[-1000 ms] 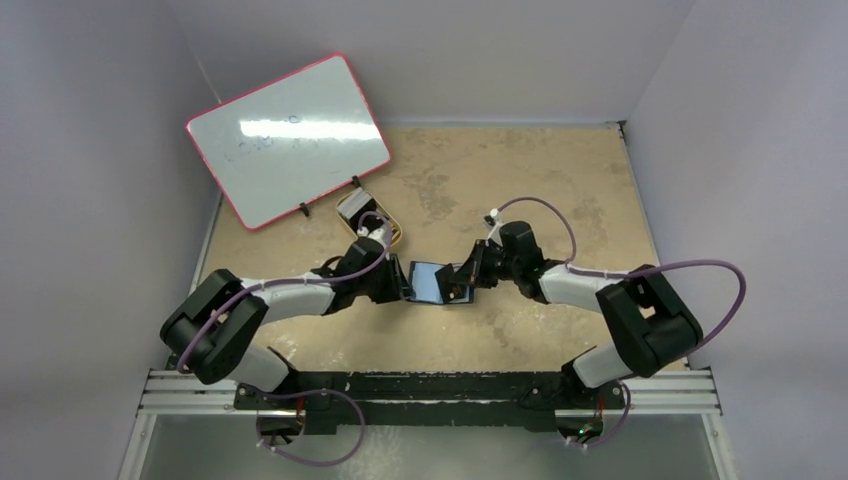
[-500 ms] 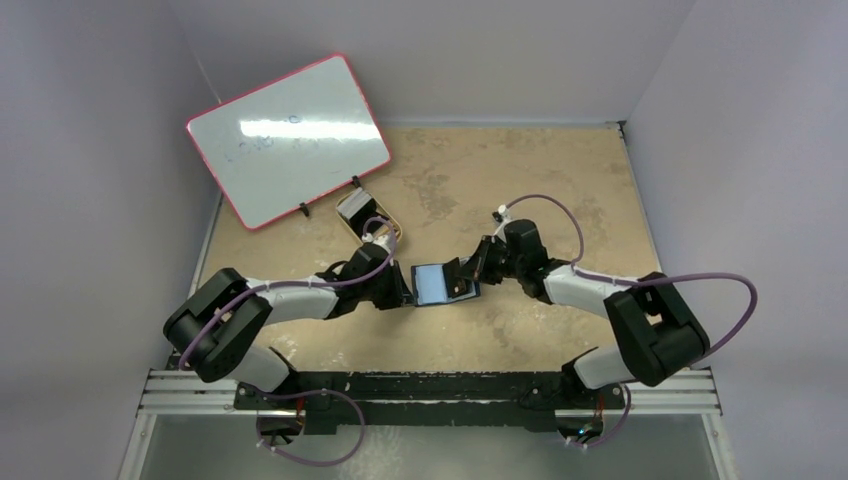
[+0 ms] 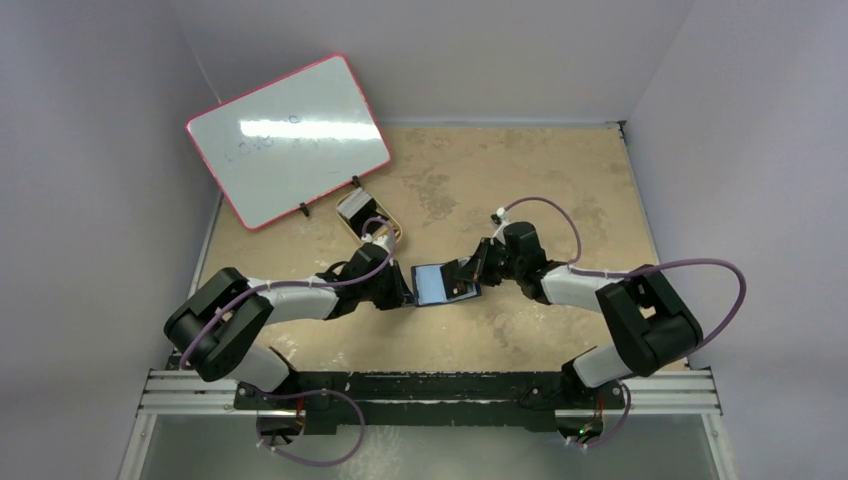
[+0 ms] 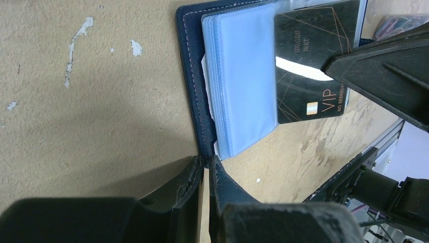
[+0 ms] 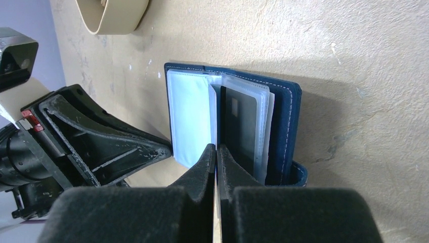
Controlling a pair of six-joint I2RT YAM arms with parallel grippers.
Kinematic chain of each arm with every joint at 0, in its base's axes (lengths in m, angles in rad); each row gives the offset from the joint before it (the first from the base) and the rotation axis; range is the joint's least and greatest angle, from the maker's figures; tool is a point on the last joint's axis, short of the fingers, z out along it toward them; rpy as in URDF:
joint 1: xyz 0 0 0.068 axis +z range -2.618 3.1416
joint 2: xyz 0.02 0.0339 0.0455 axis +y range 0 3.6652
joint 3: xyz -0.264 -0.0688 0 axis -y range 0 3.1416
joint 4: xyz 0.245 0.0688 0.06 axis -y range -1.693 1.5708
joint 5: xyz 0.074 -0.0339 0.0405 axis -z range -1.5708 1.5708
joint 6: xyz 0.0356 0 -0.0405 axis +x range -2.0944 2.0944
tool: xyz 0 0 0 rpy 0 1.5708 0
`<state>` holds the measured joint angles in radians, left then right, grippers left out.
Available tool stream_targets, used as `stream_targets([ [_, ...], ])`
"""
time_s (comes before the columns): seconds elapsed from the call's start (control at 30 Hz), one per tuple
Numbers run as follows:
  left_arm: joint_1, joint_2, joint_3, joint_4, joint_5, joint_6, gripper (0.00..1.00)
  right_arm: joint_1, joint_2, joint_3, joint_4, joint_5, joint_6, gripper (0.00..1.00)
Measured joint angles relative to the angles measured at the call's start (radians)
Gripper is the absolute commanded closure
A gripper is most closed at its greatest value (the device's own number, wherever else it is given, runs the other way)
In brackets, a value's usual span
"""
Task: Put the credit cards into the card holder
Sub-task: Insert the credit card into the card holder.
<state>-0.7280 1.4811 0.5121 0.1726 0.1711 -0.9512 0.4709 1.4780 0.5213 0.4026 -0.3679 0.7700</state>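
The card holder [image 3: 432, 285] lies open at the table's middle, navy cover down and light blue pockets [image 4: 243, 76] up. My left gripper [image 4: 206, 163] is shut on the near corner of its navy cover [image 4: 195, 96]. In the top view that gripper [image 3: 408, 291] sits at the holder's left edge. A black credit card [image 4: 308, 71] marked VIP lies over the pockets, partly inside a clear sleeve [image 5: 243, 129]. My right gripper [image 5: 216, 150] is shut on the card's near edge, coming from the holder's right side [image 3: 466, 275]. No other credit cards can be made out.
A gold oval tin [image 3: 369, 222] with something pale inside stands behind the left arm; its rim [image 5: 114, 17] shows in the right wrist view. A pink-framed whiteboard [image 3: 288, 140] leans at the back left. Purple walls close three sides; a metal rail [image 3: 430, 386] runs along the front.
My left gripper has closed onto the card holder's cover. The right gripper, shut throughout, has shifted a little with the card, and the holder has slid slightly to the right.
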Motion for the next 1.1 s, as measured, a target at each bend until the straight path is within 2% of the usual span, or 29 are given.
stream_targets([
  [0.9, -0.001, 0.008, 0.000, 0.010, 0.002, 0.000, 0.94, -0.002, 0.127, -0.043, 0.239, -0.090, 0.052, 1.00],
  [1.1, -0.002, 0.003, 0.002, -0.002, -0.002, 0.001, 0.93, -0.002, 0.129, -0.021, 0.174, -0.064, 0.031, 0.78],
])
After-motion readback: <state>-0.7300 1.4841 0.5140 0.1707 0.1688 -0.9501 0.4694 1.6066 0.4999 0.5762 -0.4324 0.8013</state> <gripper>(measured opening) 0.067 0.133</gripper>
